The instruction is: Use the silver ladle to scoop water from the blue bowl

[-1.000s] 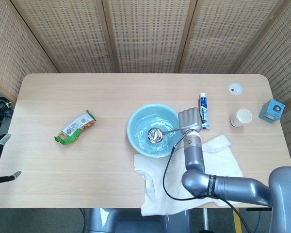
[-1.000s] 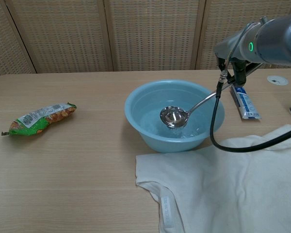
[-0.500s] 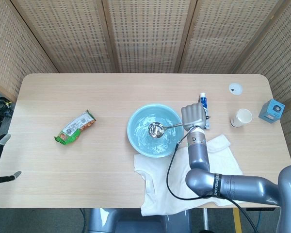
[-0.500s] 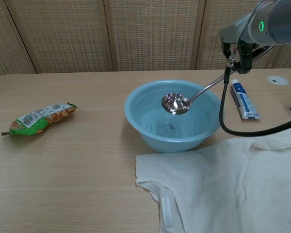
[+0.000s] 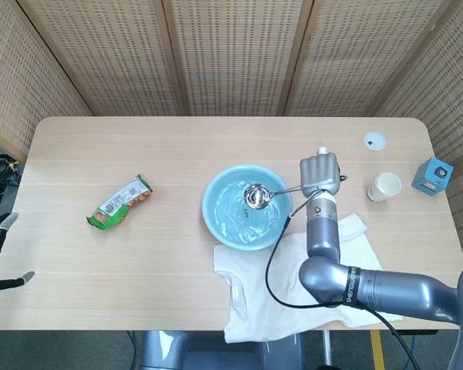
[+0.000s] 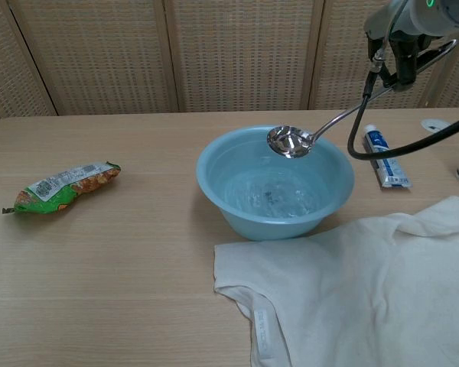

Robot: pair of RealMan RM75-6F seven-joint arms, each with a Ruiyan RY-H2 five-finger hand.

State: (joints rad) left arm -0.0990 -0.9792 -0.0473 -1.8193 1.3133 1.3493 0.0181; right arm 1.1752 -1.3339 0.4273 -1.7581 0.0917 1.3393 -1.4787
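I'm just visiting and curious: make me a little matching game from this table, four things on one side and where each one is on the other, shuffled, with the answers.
Things:
1. silver ladle
2. snack packet
3. white cloth
4. paper cup

Places:
A. lying at the front of the table, right by the blue bowl
B. standing between the toothpaste tube and the small blue box
C. held up over the bowl by the right hand
D. alone on the left part of the table

Pairs: 1-C, 2-D, 3-A, 4-B
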